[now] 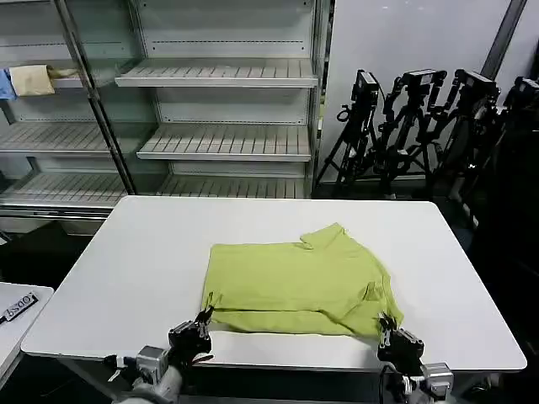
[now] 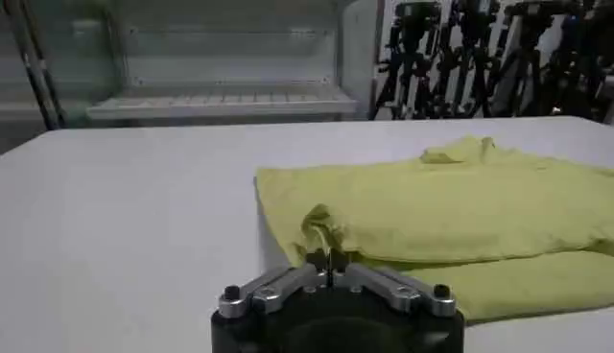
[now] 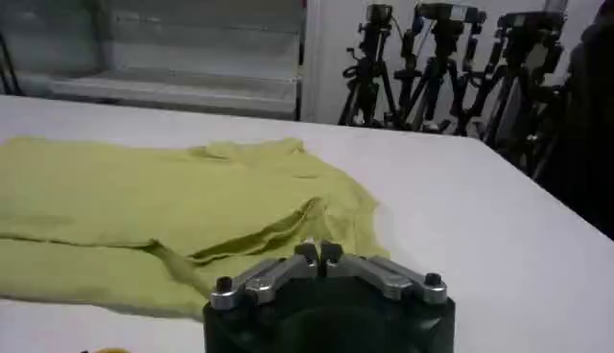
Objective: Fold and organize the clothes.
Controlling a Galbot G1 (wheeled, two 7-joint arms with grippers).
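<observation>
The lime-green cotton T-shirt (image 1: 299, 282) lies folded on the white rectangular worktop (image 1: 126, 261). The left end effector (image 1: 202, 324) and right end effector (image 1: 387, 326) each pinch a near corner.

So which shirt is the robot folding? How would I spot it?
Find the big white table in front of the shelves. The T-shirt lies near its front edge, partly folded, pinched by the left gripper and right gripper. It is the table's one lime-green thing.
</observation>
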